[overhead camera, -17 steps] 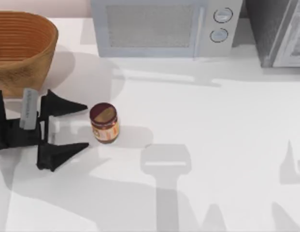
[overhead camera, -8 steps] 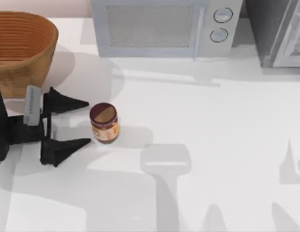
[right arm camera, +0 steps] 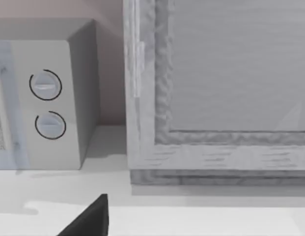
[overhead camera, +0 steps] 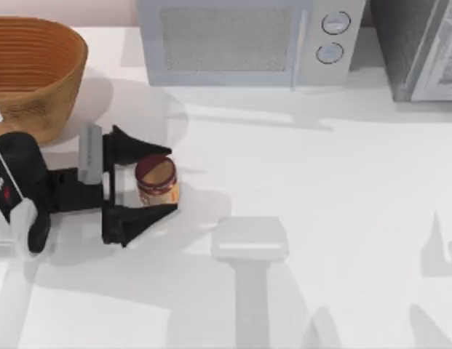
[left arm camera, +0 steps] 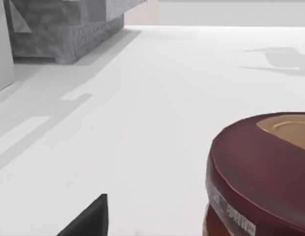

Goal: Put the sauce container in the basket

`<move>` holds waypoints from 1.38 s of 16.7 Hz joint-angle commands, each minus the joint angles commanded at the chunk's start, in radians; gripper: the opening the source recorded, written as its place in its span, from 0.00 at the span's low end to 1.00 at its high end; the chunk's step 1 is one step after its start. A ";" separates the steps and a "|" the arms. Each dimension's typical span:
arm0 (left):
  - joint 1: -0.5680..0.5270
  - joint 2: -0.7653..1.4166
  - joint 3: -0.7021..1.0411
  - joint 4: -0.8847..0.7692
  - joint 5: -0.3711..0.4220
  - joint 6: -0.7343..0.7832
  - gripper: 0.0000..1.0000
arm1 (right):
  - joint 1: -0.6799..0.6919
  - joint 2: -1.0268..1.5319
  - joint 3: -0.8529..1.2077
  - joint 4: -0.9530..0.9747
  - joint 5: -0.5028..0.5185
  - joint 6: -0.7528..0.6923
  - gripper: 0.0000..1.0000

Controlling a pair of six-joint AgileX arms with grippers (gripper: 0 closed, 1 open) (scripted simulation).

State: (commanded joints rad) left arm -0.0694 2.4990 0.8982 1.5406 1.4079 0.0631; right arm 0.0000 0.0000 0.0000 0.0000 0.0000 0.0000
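The sauce container, a small jar with a maroon lid and an orange-red label, stands upright on the white table left of centre. My left gripper is open, reaching in from the left, and the jar stands between its two black fingers. In the left wrist view the jar's lid is very close, with one black fingertip beside it. The tan woven basket sits at the far left corner, behind the left arm. A dark part of my right gripper faces the back wall, parked.
A grey microwave stands along the back edge, with a grey cabinet at the back right. The microwave's dials and the cabinet front appear in the right wrist view. Open table lies to the jar's right and front.
My left gripper has moved to the right, from short of the jar to having the jar between its open fingers. The jar has not moved.
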 joint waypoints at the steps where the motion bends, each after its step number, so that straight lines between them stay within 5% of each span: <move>1: -0.019 0.004 -0.004 0.020 -0.018 -0.013 1.00 | 0.000 0.000 0.000 0.000 0.000 0.000 1.00; 6: -0.031 0.008 -0.006 0.034 -0.031 -0.021 1.00 | 0.000 0.000 0.000 0.000 0.000 0.000 1.00; 19: -0.031 0.008 -0.006 0.034 -0.031 -0.021 0.02 | 0.000 0.000 0.000 0.000 0.000 0.000 1.00; 23: -0.031 0.008 -0.006 0.034 -0.031 -0.021 0.00 | 0.000 0.000 0.000 0.000 0.000 0.000 1.00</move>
State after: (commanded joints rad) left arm -0.1005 2.5071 0.8919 1.5743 1.3768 0.0417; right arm 0.0000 0.0000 0.0000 0.0000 0.0000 0.0000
